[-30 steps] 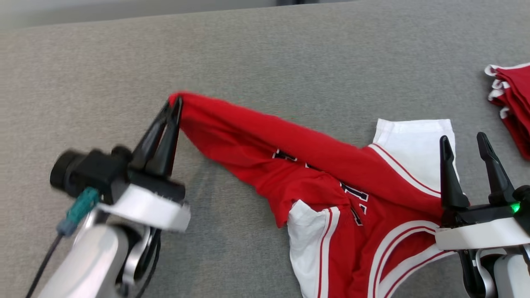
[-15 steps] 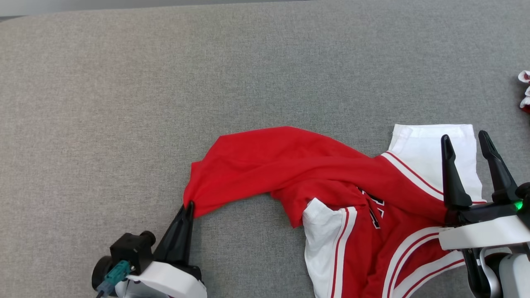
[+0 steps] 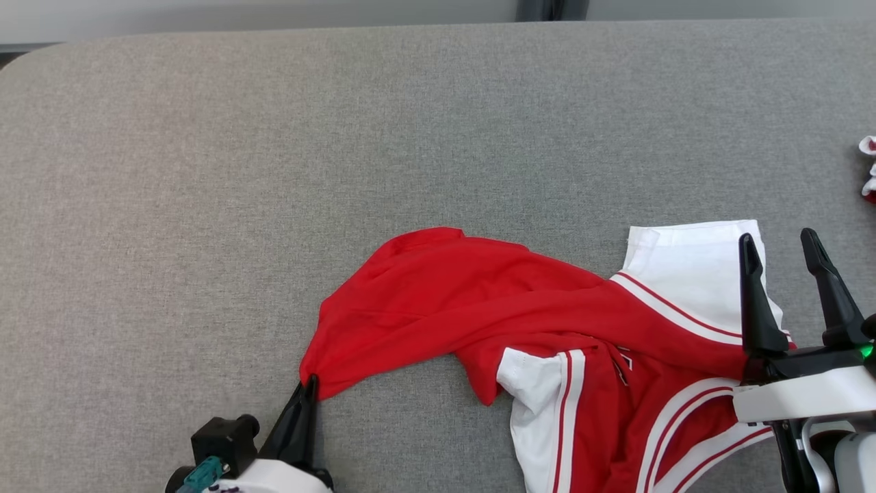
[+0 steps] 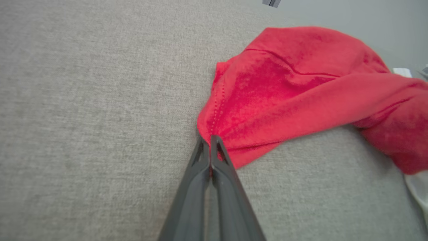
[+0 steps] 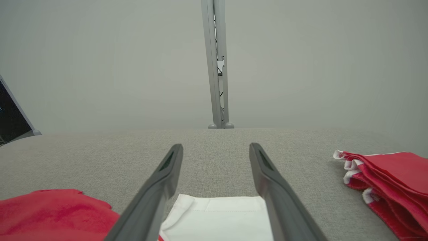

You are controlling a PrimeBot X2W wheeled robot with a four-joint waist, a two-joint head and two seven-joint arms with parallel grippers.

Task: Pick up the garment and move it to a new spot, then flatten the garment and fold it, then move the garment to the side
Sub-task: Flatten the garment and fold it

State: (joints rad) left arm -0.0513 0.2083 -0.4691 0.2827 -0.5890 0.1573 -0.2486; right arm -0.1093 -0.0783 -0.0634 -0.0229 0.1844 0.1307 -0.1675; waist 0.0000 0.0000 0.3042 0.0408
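A red garment with white sleeves and striped trim lies bunched on the grey table, spreading from the centre to the lower right. My left gripper is shut on its red corner at the lower left; the left wrist view shows the closed fingers pinching the hem of the garment. At the lower right my right gripper stands open above a white sleeve, holding nothing. In the right wrist view the open right gripper hovers over that white sleeve.
A stack of folded red garments lies at the table's right edge, with just its edge in the head view. A metal post stands behind the table's far edge. Bare grey cloth covers the left and far parts.
My left gripper has pulled the red corner down toward the near edge, so the stretched cloth has slackened into a bunched fold. The head camera has shifted. The right gripper stays open.
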